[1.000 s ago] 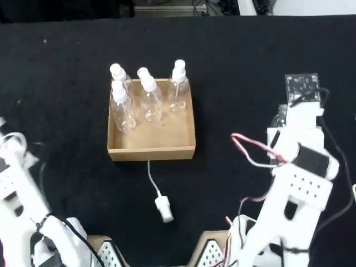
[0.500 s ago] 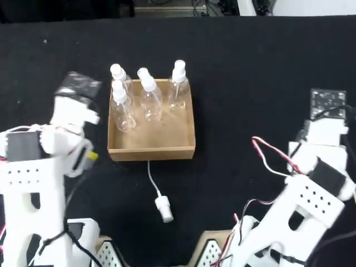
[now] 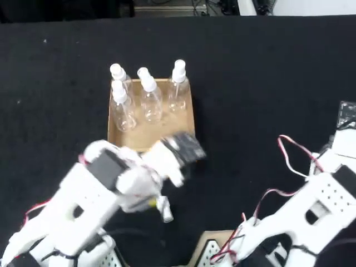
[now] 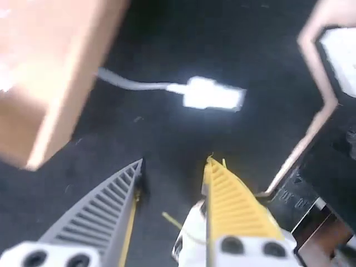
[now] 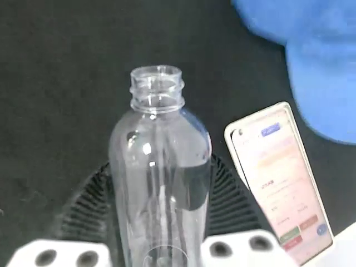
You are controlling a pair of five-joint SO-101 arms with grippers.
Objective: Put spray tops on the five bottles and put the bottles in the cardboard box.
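Now the left arm (image 3: 105,183) has swung in from the left side of the bench (image 3: 267,67), where it stood half a second ago. It lies across the near wall of the cardboard box (image 3: 192,111), its head over the near right corner. Its jaws stand released with nothing between them. The loose spray top (image 4: 211,95) lies on the bench just beyond their tips, close to the box, its dip tube running toward the box wall; its position is unchanged. The right arm (image 3: 320,203) has drawn farther off toward the right edge. Its jaws are clenched on the uncapped bottle (image 5: 157,105), whose open neck points out past the tips. Four capped bottles (image 3: 151,100) stand unmoved at the far side of the box.
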